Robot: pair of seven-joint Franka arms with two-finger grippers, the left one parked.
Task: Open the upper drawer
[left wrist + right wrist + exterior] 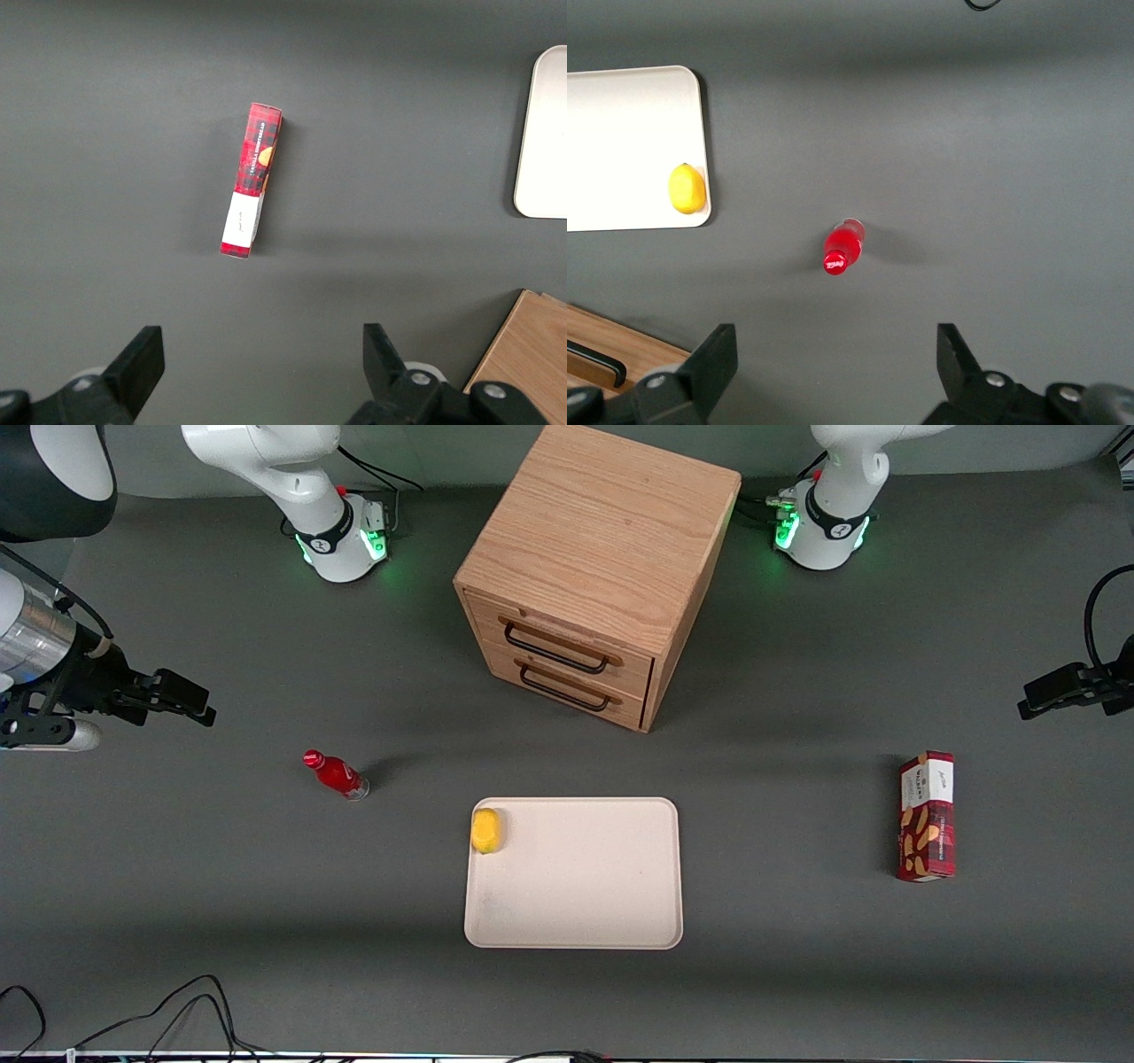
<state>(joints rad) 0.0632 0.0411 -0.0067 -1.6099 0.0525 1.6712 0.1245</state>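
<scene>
The upper drawer sits shut in the oak cabinet, just above the lower drawer. The jaws of the gripper hang spread and empty, well apart at the cabinet's nine o'clock over the bench, above a red bottle.

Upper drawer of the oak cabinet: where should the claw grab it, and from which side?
Grip the thin black wire handle on the light oak upper drawer, near its middle. Come at the drawer's front, the face turned toward the pale tray: the bar stands off the wood, leaving a gap for one finger. The claw hangs open, well off toward the working arm's end.
</scene>
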